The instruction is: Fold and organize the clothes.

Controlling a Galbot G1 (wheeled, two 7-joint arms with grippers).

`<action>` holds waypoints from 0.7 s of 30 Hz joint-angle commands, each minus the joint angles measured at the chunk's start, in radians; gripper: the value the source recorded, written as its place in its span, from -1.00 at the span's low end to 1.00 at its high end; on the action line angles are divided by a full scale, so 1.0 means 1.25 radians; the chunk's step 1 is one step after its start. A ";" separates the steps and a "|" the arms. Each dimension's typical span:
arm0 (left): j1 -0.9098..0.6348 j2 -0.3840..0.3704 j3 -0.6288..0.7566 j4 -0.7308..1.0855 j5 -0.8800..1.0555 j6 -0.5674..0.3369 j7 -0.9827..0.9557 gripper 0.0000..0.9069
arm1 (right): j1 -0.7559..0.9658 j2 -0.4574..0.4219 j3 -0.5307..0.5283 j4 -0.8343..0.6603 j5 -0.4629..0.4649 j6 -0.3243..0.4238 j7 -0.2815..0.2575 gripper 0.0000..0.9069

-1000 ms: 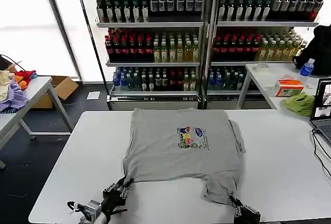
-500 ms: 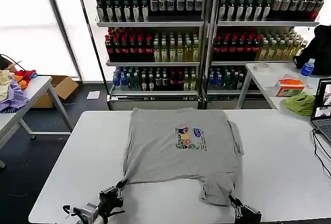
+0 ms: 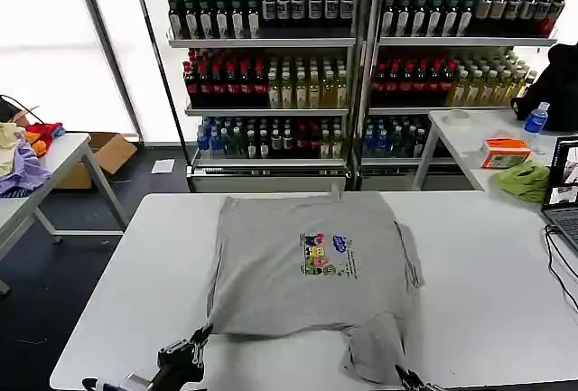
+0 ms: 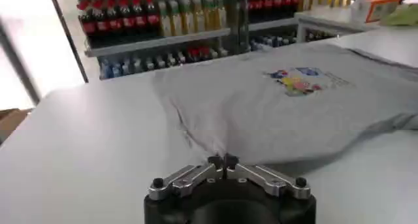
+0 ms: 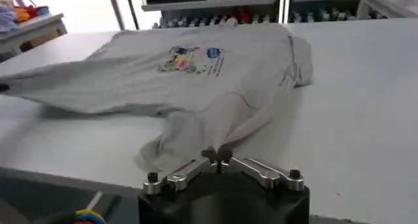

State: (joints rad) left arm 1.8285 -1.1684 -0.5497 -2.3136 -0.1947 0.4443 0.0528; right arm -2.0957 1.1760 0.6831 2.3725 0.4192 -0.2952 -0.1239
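At the near table edge: left gripper [image 4: 223,160] with fingertips pressed together on a pinch of the shirt [image 3: 312,269] hem, right gripper [image 5: 216,155] likewise closed on the bunched cloth of a near corner. Just beyond: the grey shirt spread print-side up across the middle of the white table [image 3: 135,256], mostly flat, near left corner drawn toward the edge, near right corner rumpled into a small heap, one sleeve lying out to the right. By the look of it, an early stage: garment laid out and gripped at both near corners, no fold made yet, all folding and stacking left to do. Nothing on the table beside the shirt to block a fold; laptop [image 3: 565,194] and its cables at the far right edge, well apart. Farther off: side table on the right with a lime-green cloth [image 3: 524,180], an orange box [image 3: 505,152] and a water bottle [image 3: 536,121]; to the left, a heap of coloured fabrics [image 3: 23,152] on another table, a cardboard box [image 3: 110,151] on the floor; at the back, shelves of drink bottles [image 3: 361,48].
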 commanded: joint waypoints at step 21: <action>-0.333 0.195 0.033 0.155 -0.253 0.086 0.081 -1.00 | 0.476 0.005 -0.057 -0.164 0.119 0.039 0.097 -1.00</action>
State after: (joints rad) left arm 1.6087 -1.0014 -0.5499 -2.2509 -0.3998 0.5294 0.1192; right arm -1.6703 1.1811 0.6191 2.2296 0.5470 -0.2560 -0.0222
